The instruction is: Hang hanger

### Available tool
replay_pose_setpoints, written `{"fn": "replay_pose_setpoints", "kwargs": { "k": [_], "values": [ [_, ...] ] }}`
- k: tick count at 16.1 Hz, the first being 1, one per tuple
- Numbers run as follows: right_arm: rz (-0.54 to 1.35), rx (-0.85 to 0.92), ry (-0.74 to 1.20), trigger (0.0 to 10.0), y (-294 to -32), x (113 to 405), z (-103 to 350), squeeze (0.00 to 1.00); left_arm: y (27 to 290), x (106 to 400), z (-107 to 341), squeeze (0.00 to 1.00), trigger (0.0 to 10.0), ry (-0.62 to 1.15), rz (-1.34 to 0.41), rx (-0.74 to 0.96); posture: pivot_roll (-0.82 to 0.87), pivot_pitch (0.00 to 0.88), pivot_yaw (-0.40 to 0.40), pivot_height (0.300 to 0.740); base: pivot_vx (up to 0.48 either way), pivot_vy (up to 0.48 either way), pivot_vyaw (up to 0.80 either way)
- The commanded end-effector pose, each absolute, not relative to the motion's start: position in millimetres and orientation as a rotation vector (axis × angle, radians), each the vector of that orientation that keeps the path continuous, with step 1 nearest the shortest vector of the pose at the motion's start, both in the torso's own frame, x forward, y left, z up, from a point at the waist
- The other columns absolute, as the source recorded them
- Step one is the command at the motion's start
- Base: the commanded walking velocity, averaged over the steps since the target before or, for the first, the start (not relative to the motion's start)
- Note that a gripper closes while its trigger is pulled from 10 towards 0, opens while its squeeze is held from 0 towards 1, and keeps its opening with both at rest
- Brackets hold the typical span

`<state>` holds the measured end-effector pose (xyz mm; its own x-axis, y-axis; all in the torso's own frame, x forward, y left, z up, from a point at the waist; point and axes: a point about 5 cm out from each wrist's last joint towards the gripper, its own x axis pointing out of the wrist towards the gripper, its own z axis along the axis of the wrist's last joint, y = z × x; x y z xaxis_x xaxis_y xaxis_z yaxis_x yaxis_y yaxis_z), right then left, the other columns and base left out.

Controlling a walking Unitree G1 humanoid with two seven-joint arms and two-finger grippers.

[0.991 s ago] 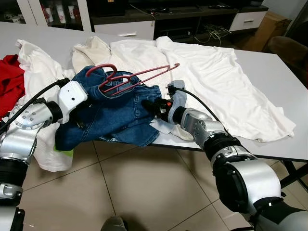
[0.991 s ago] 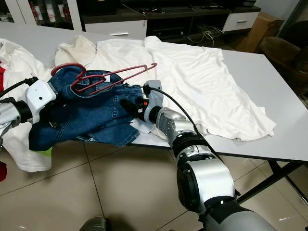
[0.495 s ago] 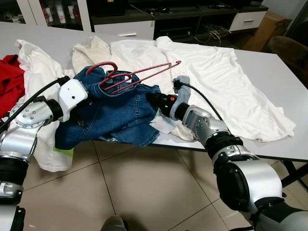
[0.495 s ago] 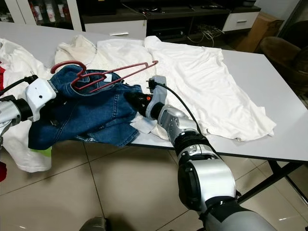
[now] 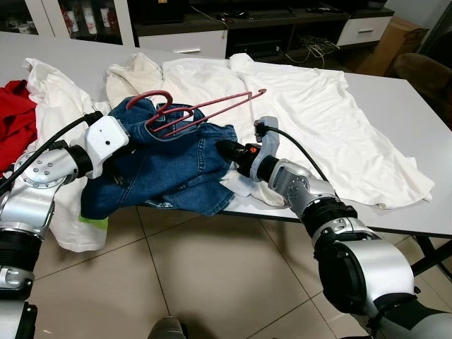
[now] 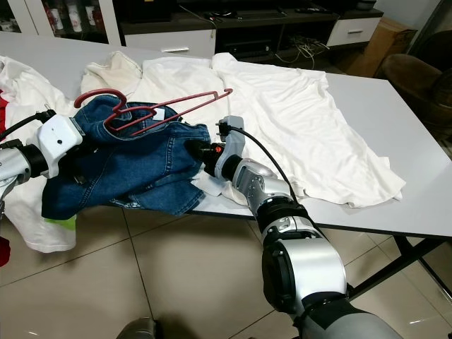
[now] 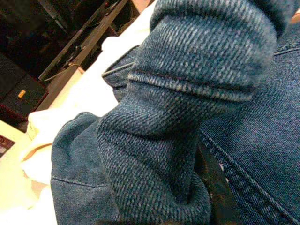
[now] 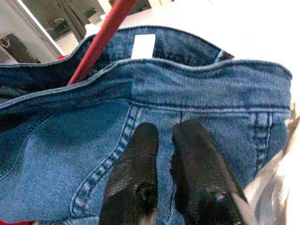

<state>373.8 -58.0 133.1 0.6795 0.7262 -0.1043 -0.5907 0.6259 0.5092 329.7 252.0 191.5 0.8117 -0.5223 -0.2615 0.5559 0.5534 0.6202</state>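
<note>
While the red hanger [image 5: 201, 111] lies on the denim jeans [image 5: 166, 166] at the surface [image 5: 417, 113] edge, I have my right gripper [image 8: 161, 154], jaws nearly together, against the waistband. Left gripper's jaws: cannot tell. Next I need a firm pinch.

A long white rectangular table [image 5: 417, 123] on dark metal legs stands over glossy beige floor tiles [image 5: 212, 275], with a low dark media cabinet [image 5: 254, 28] and its white drawer [image 5: 364, 30] along the far wall, and a brown cardboard box [image 5: 392, 42] beside it.
</note>
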Motion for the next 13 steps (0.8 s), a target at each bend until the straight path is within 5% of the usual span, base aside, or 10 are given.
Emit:
{"fn": "replay_pose_setpoints", "kwargs": {
  "k": [1, 2, 3, 4, 8, 9, 10, 13],
  "values": [
    [0.77, 0.449, 0.307, 0.0, -65.2, 374.5, 133.8, 0.0, 248.3, 332.4, 195.3, 0.0, 8.2, 0.023, -0.637, 0.76, 0.14, 0.0, -0.075, 0.74, 0.0, 0.0, 0.0],
    [0.754, 0.42, 0.32, 0.0, -66.4, 374.2, 130.9, 0.0, 247.9, 332.1, 195.0, 0.0, 8.7, 0.022, -0.637, 0.76, 0.14, 0.0, -0.078, 0.74, 0.0, 0.0, 0.0],
    [0.722, 0.379, 0.332, 5.8, -68.7, 374.7, 128.0, 0.0, 247.6, 332.2, 195.1, 0.0, 9.1, 0.02, -0.635, 0.761, 0.14, 0.0, -0.078, 0.74, 0.0, 0.0, 0.0],
    [0.706, 0.357, 0.34, 10.0, -69.9, 374.9, 126.3, 0.0, 247.6, 332.6, 195.4, 0.0, 10.0, 0.018, -0.633, 0.762, 0.14, 0.0, -0.078, 0.74, 0.0, 0.0, 0.0],
    [0.696, 0.305, 0.372, 10.0, -67.9, 372.8, 120.8, 0.0, 246.9, 333.6, 196.6, 0.0, 10.0, 0.014, -0.629, 0.767, 0.14, 0.0, -0.075, 0.74, 0.0, 0.0, 0.0],
    [0.687, 0.291, 0.376, 10.0, -67.9, 372.3, 119.2, 0.4, 246.9, 333.6, 196.8, 0.0, 10.0, 0.013, -0.629, 0.768, 0.14, 0.0, -0.074, 0.74, 0.0, 0.0, 0.0],
    [0.693, 0.3, 0.378, 10.0, -66.4, 371.3, 118.2, 1.0, 246.8, 333.6, 197.0, 0.0, 10.0, 0.012, -0.629, 0.769, 0.14, 0.0, -0.073, 0.74, 0.0, 0.0, 0.0],
    [0.737, 0.324, 0.393, 10.0, -59.7, 368.6, 118.1, 1.0, 246.0, 333.5, 197.2, 0.0, 10.0, 0.009, -0.631, 0.771, 0.14, 0.0, -0.072, 0.74, 0.0, 0.0, 0.0]
  ]
}}
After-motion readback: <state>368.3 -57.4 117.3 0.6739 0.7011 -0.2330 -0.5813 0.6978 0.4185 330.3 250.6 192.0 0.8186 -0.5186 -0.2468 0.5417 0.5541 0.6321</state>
